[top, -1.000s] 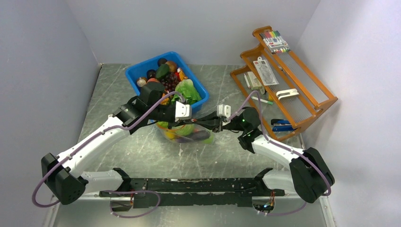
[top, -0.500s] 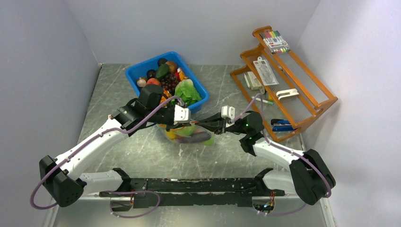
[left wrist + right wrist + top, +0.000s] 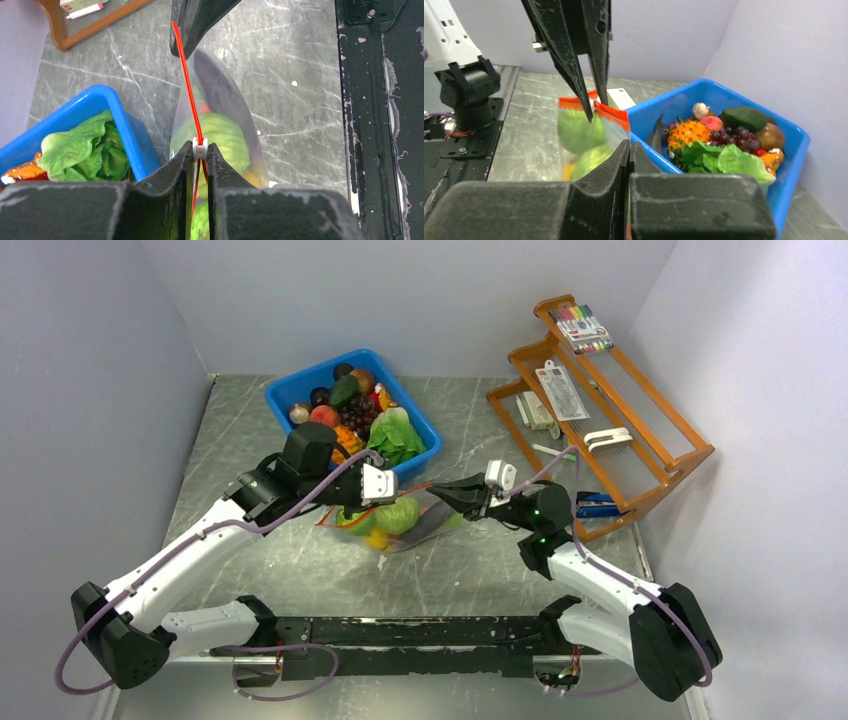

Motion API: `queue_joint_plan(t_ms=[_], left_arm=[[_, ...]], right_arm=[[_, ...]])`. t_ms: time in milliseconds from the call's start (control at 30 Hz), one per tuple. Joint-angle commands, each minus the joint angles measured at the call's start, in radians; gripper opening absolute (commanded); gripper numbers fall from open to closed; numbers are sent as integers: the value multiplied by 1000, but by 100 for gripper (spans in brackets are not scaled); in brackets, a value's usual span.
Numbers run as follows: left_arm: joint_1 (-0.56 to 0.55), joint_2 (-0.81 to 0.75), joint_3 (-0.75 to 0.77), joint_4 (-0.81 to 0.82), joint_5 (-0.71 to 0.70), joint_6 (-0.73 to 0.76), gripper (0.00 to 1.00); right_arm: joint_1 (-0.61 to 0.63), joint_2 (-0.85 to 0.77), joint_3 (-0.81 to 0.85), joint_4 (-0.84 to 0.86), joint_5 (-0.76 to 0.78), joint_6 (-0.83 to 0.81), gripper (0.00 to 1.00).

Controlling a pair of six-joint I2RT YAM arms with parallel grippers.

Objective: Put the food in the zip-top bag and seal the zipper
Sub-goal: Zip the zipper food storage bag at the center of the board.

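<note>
The clear zip-top bag hangs stretched between my two grippers, low over the table. It holds green cabbage-like balls, a yellow piece and a purple eggplant. My left gripper is shut on the white slider of the red-orange zipper. In the left wrist view the strip runs straight from the slider to my right gripper. My right gripper is shut on the bag's mouth end. In the right wrist view my left gripper pinches the strip above the green balls.
A blue bin of more toy food, with lettuce at its near corner, stands just behind the bag. An orange rack with stationery stands at the right. The black base rail runs along the near edge.
My left gripper has slid left along the zipper while my right gripper pulled right. The strip is now taut and the bag has swung and tilted, its contents shifted slightly right.
</note>
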Motion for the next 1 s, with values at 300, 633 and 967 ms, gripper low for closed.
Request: queue_joint_plan(t_ms=[300, 633, 967], left_arm=[[12, -96, -19, -137, -80, -43, 7], [12, -102, -13, -94, -8, -50, 7], [13, -83, -8, -68, 35, -43, 7]], right_arm=[[-79, -57, -125, 154, 175, 82, 0], [-77, -87, 66, -251, -181, -73, 44], [79, 65, 231, -429, -182, -231, 55]])
